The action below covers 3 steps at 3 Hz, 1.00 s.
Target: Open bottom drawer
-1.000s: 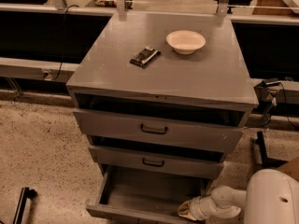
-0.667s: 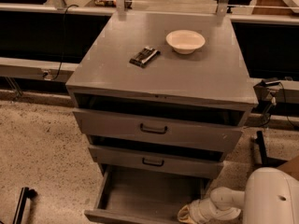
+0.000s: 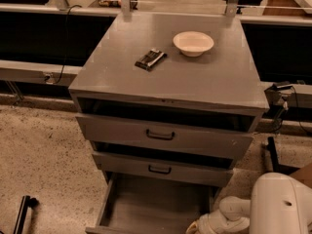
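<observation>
The bottom drawer (image 3: 155,203) of the grey metal cabinet is pulled out toward me, and its plain grey tray shows. Its front and handle are cut off by the lower edge of the view. My gripper (image 3: 193,227) is at the bottom edge, at the drawer's front right corner, on the end of my white arm (image 3: 273,208). Most of the gripper is out of view. The middle drawer (image 3: 161,168) and the top drawer (image 3: 161,135) are each slightly ajar, with black loop handles.
A white bowl (image 3: 193,43) and a dark snack packet (image 3: 150,59) lie on the cabinet top (image 3: 204,87). A black object (image 3: 22,213) stands on the speckled floor at the lower left. Dark counters run behind the cabinet.
The bottom drawer has slid further out toward me. My gripper has moved down toward the bottom edge of the view with it.
</observation>
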Motion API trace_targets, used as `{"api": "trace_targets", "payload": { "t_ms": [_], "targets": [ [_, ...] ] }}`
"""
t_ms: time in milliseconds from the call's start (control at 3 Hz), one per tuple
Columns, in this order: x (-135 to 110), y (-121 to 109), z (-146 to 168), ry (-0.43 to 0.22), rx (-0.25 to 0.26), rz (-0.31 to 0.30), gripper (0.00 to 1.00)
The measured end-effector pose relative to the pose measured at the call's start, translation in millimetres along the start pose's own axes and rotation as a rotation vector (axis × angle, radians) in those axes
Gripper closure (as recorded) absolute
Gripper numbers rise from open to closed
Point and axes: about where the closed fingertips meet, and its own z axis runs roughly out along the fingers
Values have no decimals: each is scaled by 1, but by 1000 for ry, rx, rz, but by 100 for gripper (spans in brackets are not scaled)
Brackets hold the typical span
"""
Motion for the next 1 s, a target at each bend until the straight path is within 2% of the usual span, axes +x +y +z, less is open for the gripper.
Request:
{"api": "trace_targets", "payload": {
  "t_ms": [333,667,1000],
  "targets": [
    [-8,14,-4,-48,-18,-89,100],
    [-26,34,-15,-143,10,-227,100],
    [-47,39,-30,-202,128,-232,100]
  ]
}}
